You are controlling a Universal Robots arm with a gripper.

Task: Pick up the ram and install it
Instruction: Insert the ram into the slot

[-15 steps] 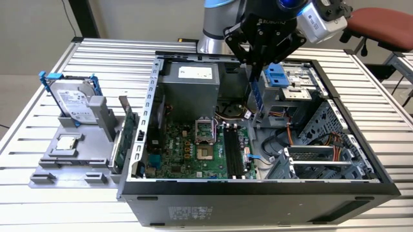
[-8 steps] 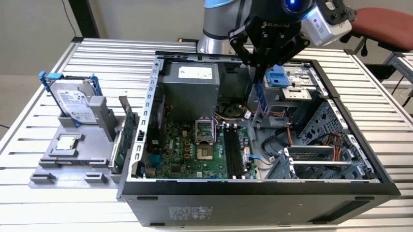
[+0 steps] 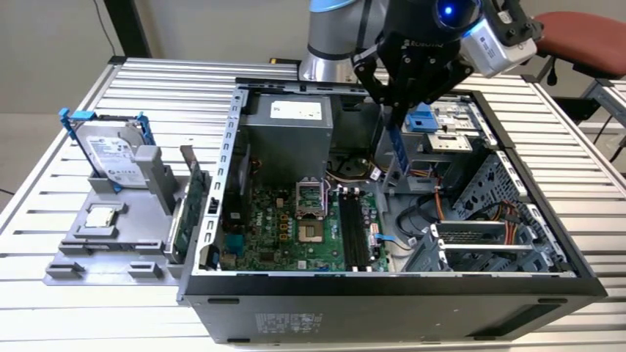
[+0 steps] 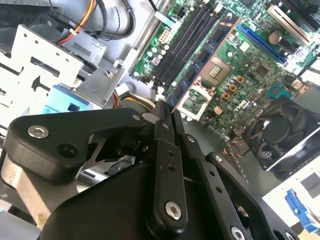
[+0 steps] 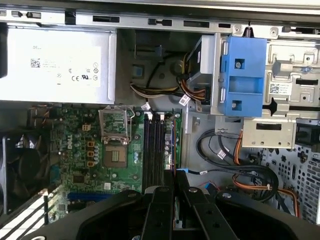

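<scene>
The arm reaches down into the open metal computer case [image 3: 391, 284]. Its black end effector [image 3: 395, 101] pinches the ram [image 3: 394, 147], a thin flat stick hanging upright above the green motherboard [image 3: 284, 238].

- The case [image 3: 391, 293] is open on top; the tool [image 3: 398, 100], clamped on the ram [image 3: 394, 147], hangs in that opening.
- Low in the case, the memory slots [image 3: 354, 227] lie bare and open from above.
- The power supply [image 3: 286, 139] rises beyond them, toward the exterior view's left.
- The drive cage [image 3: 459, 139] and looping cables [image 3: 430, 213] crowd the exterior view's right.
</scene>
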